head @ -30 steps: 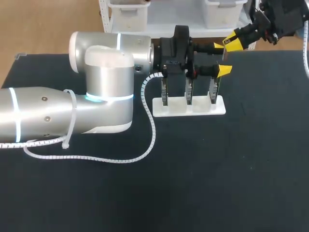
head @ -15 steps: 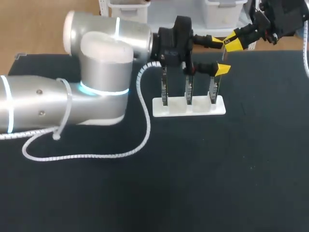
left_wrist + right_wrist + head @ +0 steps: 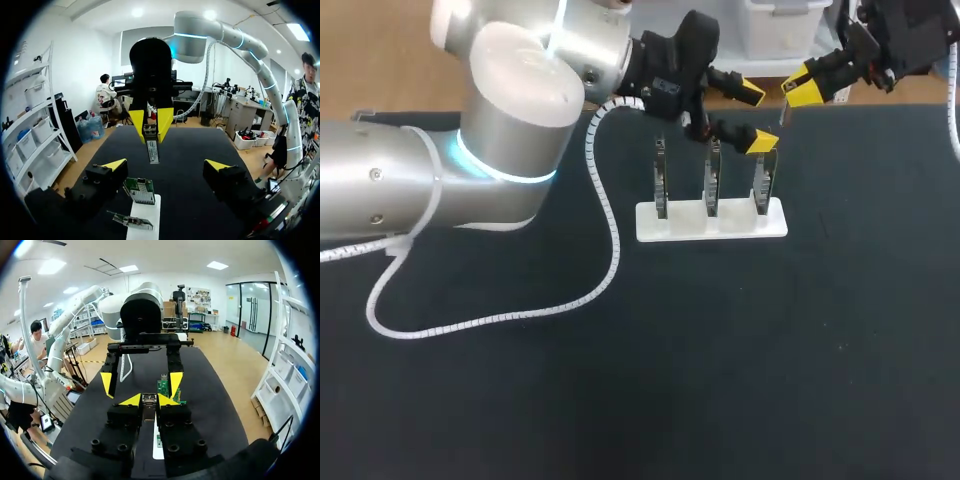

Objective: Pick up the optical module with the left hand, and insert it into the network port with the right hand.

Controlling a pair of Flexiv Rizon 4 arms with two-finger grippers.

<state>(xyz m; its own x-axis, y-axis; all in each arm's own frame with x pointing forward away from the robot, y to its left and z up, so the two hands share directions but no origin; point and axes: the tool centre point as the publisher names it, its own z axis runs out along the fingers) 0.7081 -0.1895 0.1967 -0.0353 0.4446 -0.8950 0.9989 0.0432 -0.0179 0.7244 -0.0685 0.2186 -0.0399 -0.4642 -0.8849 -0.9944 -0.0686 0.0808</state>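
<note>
Optical module (image 3: 153, 151) upright in right hand (image 3: 151, 134)

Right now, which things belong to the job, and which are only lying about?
Job: small silver optical module in the right gripper; open left gripper; three upright green circuit boards on a white stand.
Lying about: white spiral cable; black table.

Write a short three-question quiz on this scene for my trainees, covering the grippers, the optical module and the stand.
1. True or false: the left gripper is shut on the optical module.
2. Which one holds the optical module? A) the right gripper B) the left gripper C) neither
3. Fill in: the white stand carries ___ upright boards.

Key: 1 false, its fingers stand open; 2 A; 3 three.
</note>
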